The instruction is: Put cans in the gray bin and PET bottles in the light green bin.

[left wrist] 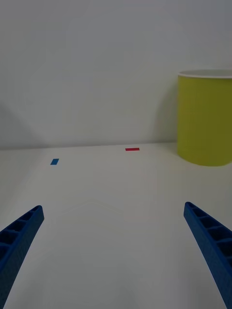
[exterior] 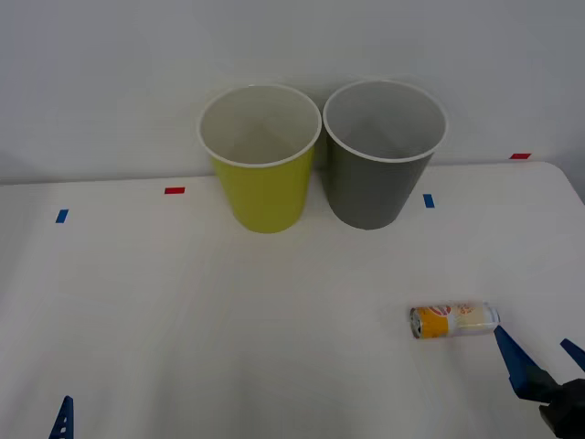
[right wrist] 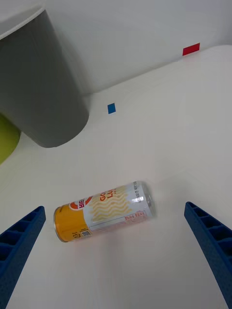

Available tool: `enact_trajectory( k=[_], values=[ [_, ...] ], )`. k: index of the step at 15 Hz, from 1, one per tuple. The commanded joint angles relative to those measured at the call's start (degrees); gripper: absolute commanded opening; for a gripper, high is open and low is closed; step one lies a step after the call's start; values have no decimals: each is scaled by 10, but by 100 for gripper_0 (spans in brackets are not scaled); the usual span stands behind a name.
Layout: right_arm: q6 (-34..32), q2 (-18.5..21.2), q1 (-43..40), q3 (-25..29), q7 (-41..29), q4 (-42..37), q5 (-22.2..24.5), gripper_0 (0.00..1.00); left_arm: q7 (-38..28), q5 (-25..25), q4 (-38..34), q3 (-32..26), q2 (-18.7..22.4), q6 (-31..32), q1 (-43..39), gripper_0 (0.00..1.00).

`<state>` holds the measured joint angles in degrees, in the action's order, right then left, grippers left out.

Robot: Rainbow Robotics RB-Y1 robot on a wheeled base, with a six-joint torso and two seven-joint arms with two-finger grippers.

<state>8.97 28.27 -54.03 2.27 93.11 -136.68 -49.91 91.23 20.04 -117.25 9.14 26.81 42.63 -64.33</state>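
Note:
A slim can (exterior: 453, 320) with an orange and cream label lies on its side on the white table, right of centre; it shows close up as the can (right wrist: 105, 210) in the right wrist view. My right gripper (exterior: 539, 352) hovers open just in front of and to the right of it, fingers (right wrist: 208, 241) spread wide and touching nothing. The gray bin (exterior: 379, 151) and the light green bin (exterior: 262, 155) stand side by side at the back, both upright. At the table's near left corner my left gripper (left wrist: 116, 251) is open and empty, its fingertip (exterior: 64, 416) just in view.
Small red and blue tape marks (exterior: 174, 190) dot the table near the bins and edges. The table's right edge (exterior: 571, 192) runs close to my right arm. A plain wall stands behind the bins.

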Motion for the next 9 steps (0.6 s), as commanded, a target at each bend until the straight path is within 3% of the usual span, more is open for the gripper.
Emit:
enact_trajectory(
  k=[1, 3, 6, 9],
  values=[
    [126, -30, 40, 58, -47, -25, -3, 100, 0, 0, 0, 0, 0, 0, 0, 100],
    [241, -47, 55, 83, -127, -68, 66, 100, 0, 0, 0, 0, 0, 0, 0, 100],
    [365, -60, 104, 84, -308, -101, 162, 100, 0, 0, 0, 0, 0, 0, 0, 100],
    [464, -63, 176, 83, -498, -101, 206, 100, 0, 0, 0, 0, 0, 0, 0, 100]
  ],
)
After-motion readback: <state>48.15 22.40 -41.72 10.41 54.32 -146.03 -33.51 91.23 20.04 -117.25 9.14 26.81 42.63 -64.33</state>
